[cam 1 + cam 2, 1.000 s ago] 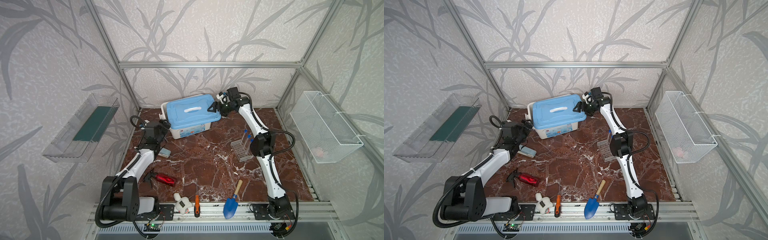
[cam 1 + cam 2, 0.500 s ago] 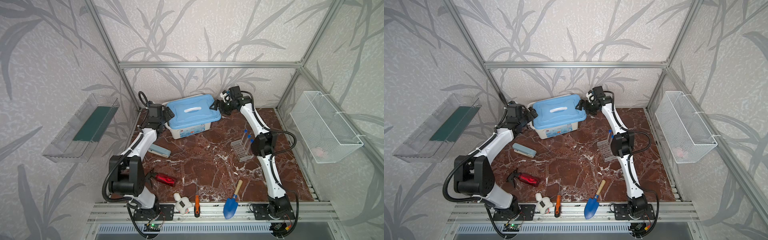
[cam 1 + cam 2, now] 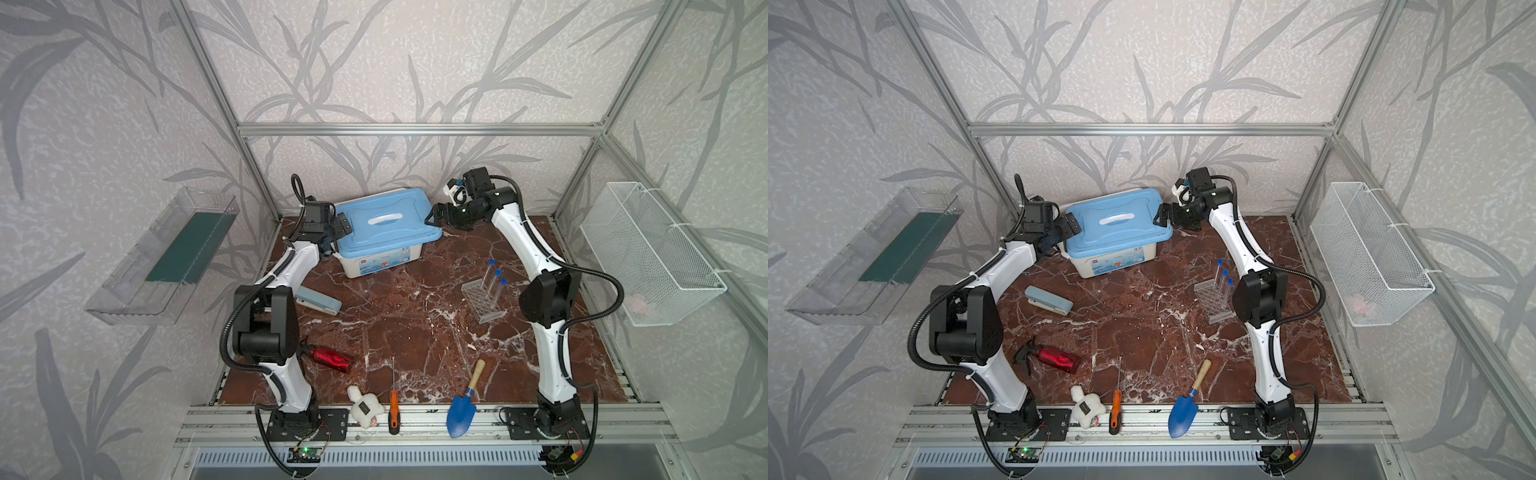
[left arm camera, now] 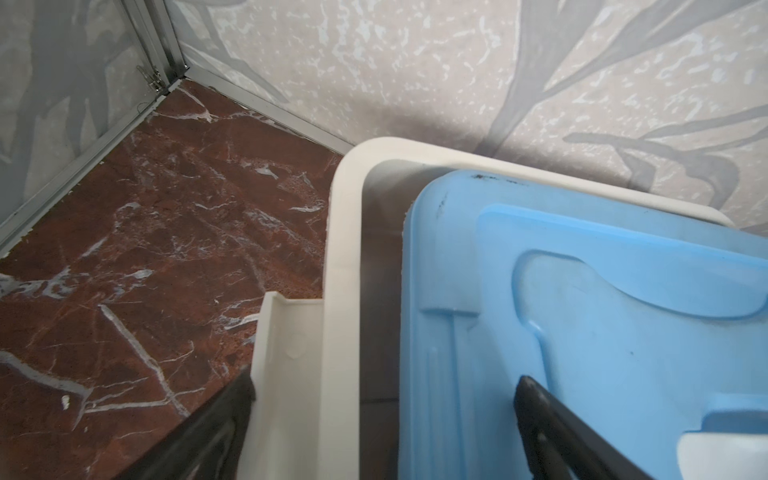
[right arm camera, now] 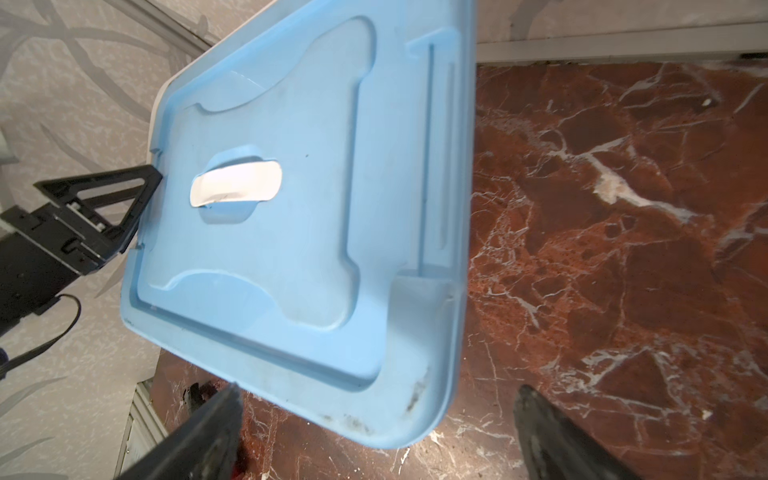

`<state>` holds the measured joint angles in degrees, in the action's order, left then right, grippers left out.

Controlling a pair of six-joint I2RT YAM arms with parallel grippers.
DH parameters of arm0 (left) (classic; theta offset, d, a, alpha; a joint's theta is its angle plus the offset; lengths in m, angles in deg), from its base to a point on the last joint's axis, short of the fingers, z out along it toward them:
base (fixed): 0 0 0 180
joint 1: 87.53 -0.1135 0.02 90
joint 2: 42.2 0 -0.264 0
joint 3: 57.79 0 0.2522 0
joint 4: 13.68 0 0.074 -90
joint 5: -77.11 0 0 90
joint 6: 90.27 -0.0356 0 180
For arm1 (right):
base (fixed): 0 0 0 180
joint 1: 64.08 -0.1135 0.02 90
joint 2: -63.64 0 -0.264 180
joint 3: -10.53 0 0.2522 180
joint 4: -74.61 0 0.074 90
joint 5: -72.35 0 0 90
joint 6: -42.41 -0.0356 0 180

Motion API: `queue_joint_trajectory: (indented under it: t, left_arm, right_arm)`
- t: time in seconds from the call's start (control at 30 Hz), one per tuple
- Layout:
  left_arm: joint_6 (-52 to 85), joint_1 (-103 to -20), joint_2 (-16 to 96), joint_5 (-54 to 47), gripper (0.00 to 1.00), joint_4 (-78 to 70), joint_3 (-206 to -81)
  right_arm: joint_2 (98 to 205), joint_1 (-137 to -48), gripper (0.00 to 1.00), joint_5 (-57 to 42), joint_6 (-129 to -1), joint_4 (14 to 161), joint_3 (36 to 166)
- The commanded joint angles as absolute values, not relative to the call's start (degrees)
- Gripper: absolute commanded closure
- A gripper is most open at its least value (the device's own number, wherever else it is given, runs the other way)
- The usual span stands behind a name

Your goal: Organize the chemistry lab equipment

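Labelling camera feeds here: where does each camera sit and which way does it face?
Both top views: high in front, looking down on the table; both arms visible.
Left wrist: on the left arm, past the open left pincer onto the box rim and blue lid.
Right wrist: behind the open right pincer, facing the lid's other end.
Shared: the lid appears in all views.

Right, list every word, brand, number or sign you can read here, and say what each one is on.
Nothing can be read in any view.
Sticker on the front of the white box: a red logo and coloured print, too small to read.
Dark tag on the plush toy: too small to read.
Blue lid: no lettering shows, even close up in the wrist views.
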<state>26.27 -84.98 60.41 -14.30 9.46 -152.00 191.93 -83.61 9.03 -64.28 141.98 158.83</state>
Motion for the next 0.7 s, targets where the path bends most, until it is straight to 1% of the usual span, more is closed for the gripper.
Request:
queue_joint_trajectory:
  t: [0.0,0.27,0.4,0.5,0.6,0.67]
  left_arm:
    - [26.1,-85.2,60.9,-13.4,0.01,10.5,-152.9]
    - [26.6,-85.2,61.2,-13.1,0.01,11.2,-154.8]
    - [26.7,-85.2,60.7,-13.0,0.04,11.2,-154.5]
    - [26.5,-85.3,61.2,-13.3,0.11,12.5,-154.8]
    - [26.7,-85.3,61.1,-13.6,0.14,12.9,-154.4]
    - [26.8,-85.3,61.1,-13.3,0.16,12.6,-154.0]
  right_arm:
    - [191.0,-84.2,0.03,8.9,-63.6,139.0,157.1]
    - [196.5,-86.3,0.15,8.3,-63.1,142.9,165.6]
    - [199.0,-87.1,0.19,6.6,-62.6,144.0,170.0]
    - [202.0,-87.3,0.22,4.6,-62.2,145.4,174.2]
    - [204.2,-87.3,0.24,4.8,-61.9,146.7,177.8]
    - [204.9,-87.3,0.25,5.8,-62.4,145.1,177.8]
